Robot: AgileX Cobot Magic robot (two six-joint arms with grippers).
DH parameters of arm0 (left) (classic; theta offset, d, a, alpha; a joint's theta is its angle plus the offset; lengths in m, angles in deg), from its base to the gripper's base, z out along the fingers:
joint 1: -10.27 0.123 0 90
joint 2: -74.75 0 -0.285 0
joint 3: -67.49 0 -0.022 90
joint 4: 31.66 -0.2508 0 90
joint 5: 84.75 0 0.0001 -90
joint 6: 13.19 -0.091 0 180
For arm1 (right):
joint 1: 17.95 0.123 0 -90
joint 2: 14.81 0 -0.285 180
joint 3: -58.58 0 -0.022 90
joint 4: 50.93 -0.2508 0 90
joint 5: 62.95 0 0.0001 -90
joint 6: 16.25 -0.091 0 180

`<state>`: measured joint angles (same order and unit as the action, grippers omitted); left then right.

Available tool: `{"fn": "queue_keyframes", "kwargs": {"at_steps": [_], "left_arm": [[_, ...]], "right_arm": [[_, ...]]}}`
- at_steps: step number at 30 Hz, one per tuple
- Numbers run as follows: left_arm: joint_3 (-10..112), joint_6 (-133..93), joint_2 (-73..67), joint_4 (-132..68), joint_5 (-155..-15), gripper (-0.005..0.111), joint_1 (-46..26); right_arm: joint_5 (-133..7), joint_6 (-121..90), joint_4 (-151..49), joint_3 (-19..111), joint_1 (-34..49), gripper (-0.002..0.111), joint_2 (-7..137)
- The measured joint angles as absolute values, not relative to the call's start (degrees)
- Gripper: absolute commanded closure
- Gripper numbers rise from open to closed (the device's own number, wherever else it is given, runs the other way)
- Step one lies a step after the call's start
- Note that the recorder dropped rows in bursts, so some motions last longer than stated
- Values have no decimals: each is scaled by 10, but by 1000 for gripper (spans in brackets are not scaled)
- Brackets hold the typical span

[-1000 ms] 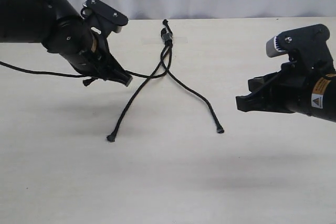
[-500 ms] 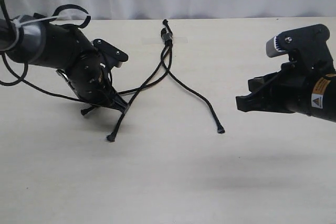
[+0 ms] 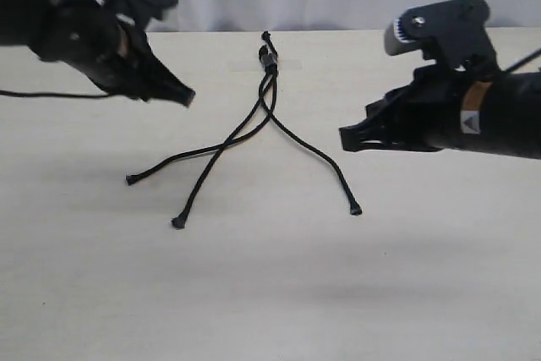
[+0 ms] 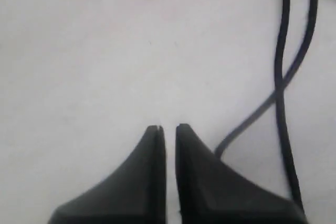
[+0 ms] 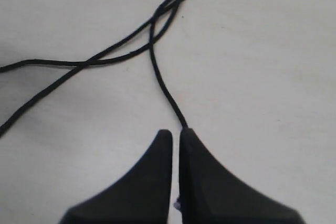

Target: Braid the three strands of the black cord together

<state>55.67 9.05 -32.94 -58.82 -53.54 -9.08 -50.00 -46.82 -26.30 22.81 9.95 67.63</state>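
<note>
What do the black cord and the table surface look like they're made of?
black cord: looks like braided textile fibre with a matte finish; it lies limp in soft curves and shows no shine. table: smooth, pale beige, possibly laminate or painted board; the colour is even with no visible grain, so I can't be sure which.

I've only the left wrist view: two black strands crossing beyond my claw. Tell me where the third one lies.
Observer: The third thin black rope strand runs from the taped knotted end toward the right claw.
Operator: Report that claw's state.
Observer: Shut, hanging well above the table, apparently gripping nothing.
Operator: Locate the tips.
Observer: All three knobbed tips lie free on the beige table, spread apart; the leftmost tip is nearest the left claw.
</note>
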Motion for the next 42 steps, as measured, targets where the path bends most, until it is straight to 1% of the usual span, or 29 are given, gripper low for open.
{"fn": "queue_keyframes", "kwargs": {"at_steps": [2,4,5,7,9,11,13,18,22,31,33,34,38,39,42], "left_arm": [[547,97,-252,-588,-554,107,-64],[505,114,-173,-588,-589,107,-25],[478,123,-137,-588,-605,107,-5],[426,131,-81,-588,-635,107,25],[390,135,-46,-588,-664,107,44],[356,136,-22,-588,-695,107,56],[322,137,-7,-588,-737,107,61],[310,137,-5,-588,-771,107,61],[310,138,-5,-588,-773,107,62],[310,138,-5,-588,-775,107,62],[310,138,-5,-588,-776,107,62],[310,138,-5,-588,-776,107,62],[310,138,-5,-588,-776,107,62],[310,138,-5,-588,-776,107,62],[310,138,-5,-588,-776,107,62]], "right_arm": [[-455,-469,-263,278,144,98,716],[-422,-469,-270,331,180,83,778],[-411,-469,-278,359,192,74,806],[-394,-469,-298,413,216,66,866],[-378,-469,-304,462,238,59,921],[-356,-469,-314,507,253,57,966],[-320,-469,-329,575,275,58,1036],[-255,-469,-366,689,281,58,1143],[-241,-469,-380,741,281,58,1198],[-252,-469,-387,756,281,58,1240],[-255,-469,-390,758,281,63,1243],[-256,-469,-391,758,281,68,1244],[-254,-454,-391,759,281,102,1244],[-248,-447,-392,759,281,104,1244],[-211,-422,-393,761,281,104,1240]]}}
